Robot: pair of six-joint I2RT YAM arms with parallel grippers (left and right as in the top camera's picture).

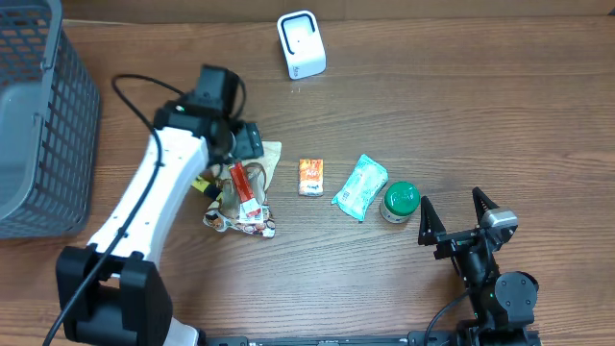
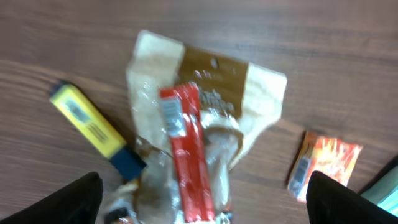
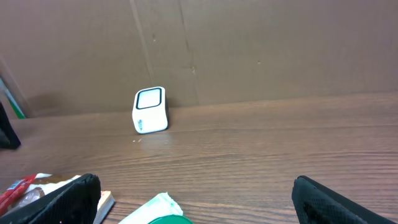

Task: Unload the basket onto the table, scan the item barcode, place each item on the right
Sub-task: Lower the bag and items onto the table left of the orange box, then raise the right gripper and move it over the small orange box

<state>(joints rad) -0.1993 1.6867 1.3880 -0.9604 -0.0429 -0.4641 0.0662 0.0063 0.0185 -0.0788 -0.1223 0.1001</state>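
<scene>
A red stick packet lies on a clear snack bag with a brown label, left of the table's middle. My left gripper hangs just above this pile, open, with the two dark fingertips wide apart and nothing between them. The white barcode scanner stands at the far edge of the table. At the front right my right gripper is open and empty, just right of a green-lidded jar.
A yellow highlighter lies against the bag's left side. An orange packet and a teal-white pouch lie between the pile and the jar. A grey mesh basket fills the left edge.
</scene>
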